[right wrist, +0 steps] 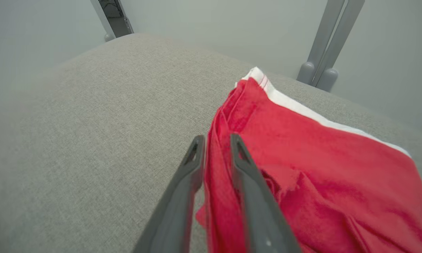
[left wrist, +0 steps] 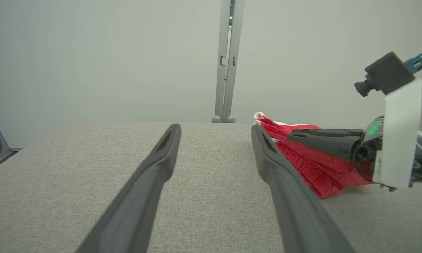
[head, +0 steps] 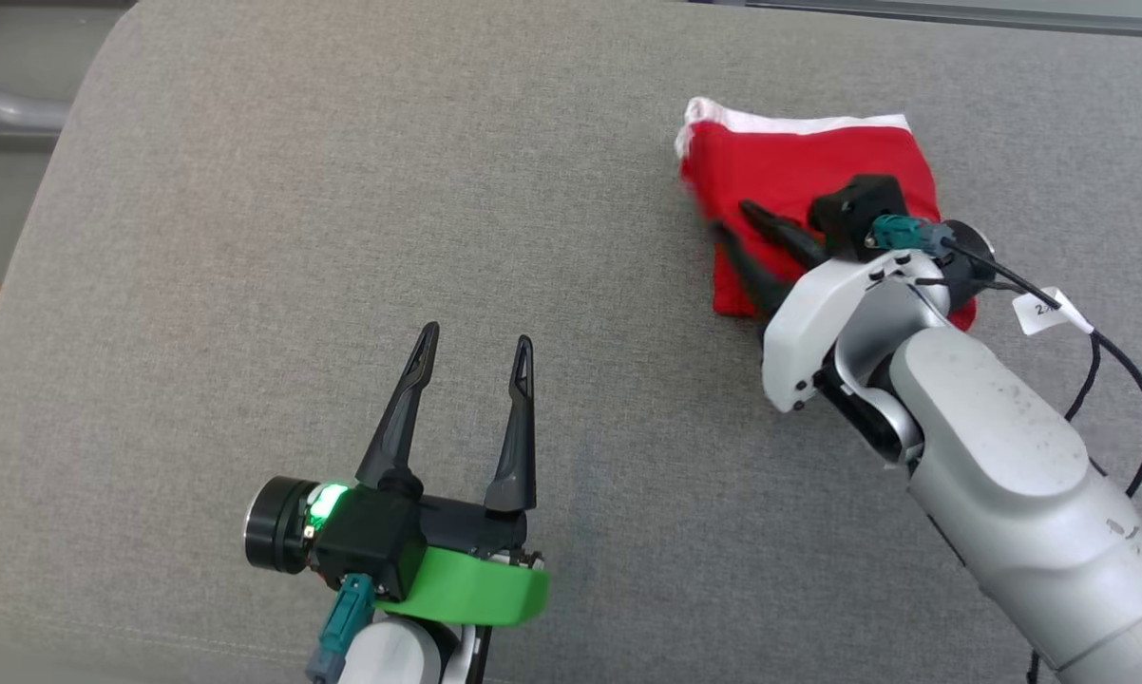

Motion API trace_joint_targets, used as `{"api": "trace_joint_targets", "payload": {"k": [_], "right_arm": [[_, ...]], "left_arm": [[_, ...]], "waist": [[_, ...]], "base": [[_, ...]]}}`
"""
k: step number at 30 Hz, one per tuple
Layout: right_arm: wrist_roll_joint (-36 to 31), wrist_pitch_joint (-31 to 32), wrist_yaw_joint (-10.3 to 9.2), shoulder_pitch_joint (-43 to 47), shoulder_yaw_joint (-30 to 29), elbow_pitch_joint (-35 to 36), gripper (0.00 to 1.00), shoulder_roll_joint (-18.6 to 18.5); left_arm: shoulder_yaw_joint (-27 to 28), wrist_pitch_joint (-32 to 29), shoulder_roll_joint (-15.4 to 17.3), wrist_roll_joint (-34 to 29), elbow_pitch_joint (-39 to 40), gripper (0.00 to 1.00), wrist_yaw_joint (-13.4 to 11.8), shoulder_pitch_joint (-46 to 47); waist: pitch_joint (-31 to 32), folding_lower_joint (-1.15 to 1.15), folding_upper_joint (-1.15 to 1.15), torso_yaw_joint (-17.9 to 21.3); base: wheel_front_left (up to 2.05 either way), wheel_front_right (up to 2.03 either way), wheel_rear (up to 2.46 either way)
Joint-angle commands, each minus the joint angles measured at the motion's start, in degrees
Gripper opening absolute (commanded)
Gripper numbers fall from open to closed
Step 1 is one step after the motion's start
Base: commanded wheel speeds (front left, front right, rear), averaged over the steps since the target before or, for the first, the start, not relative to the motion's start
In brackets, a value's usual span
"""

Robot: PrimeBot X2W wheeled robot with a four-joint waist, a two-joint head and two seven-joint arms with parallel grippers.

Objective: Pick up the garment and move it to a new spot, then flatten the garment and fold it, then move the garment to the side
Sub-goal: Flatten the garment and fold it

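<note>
The garment is a red cloth with a white band, folded into a small bundle at the far right of the grey cushioned surface. My right gripper lies over the bundle's left edge. In the right wrist view its fingers stand a little apart with the garment's folded edge running between them. My left gripper is open and holds nothing, hovering over bare cushion well left of the garment. Outside its fingers, the left wrist view has the garment on the right, under the right gripper's finger.
The cushion's left edge drops off at the far left. A grey metal post stands behind the far edge before a pale wall. A black cable with a white tag hangs from the right wrist.
</note>
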State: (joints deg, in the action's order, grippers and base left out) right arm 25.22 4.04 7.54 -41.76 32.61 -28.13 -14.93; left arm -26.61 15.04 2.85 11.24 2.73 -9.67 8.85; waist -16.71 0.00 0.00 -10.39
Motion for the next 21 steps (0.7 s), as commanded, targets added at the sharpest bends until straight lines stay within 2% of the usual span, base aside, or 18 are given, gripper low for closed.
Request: {"api": "trace_joint_targets", "payload": {"k": [1,7,11,14,17,21], "right_arm": [[0.98,0.20,-0.12,1.17,-0.55,2.01,1.00,-0.09],[0.08,-0.18,-0.12,3.93,-4.69,10.54,1.00,-4.00],[0.83,-0.95,-0.12,7.14,-9.49,13.10,1.00,-8.65],[1.19,-3.36,-0.12,10.57,-13.05,14.47,1.00,-12.19],[2.30,-6.98,-0.11,13.76,-15.23,15.45,1.00,-14.23],[3.00,-11.65,-0.11,17.81,-15.73,14.92,1.00,-16.53]], "left_arm": [[0.16,0.16,0.10,0.16,-0.19,1.00,-0.02,-0.45],[0.08,0.15,0.12,-0.48,-0.35,1.00,0.43,-0.74],[0.18,0.16,0.12,-0.69,-0.43,1.00,0.61,-1.02],[0.66,0.16,0.12,-0.83,-0.19,1.00,0.65,-1.32],[1.38,0.16,0.11,-1.26,0.23,1.00,0.65,-1.50],[2.02,0.15,0.12,-1.68,0.82,1.00,0.83,-1.85]], "waist": [[0.26,0.00,0.00,0.50],[1.21,0.00,0.00,2.17],[1.73,0.00,0.00,2.63],[1.87,0.00,0.00,3.14],[1.82,0.00,0.00,3.95],[1.88,0.00,0.00,5.25]], "base": [[0.00,0.00,0.00],[0.00,0.00,0.00],[0.00,0.00,0.00],[0.00,0.00,0.00],[0.00,0.00,0.00],[0.00,0.00,0.00]]}}
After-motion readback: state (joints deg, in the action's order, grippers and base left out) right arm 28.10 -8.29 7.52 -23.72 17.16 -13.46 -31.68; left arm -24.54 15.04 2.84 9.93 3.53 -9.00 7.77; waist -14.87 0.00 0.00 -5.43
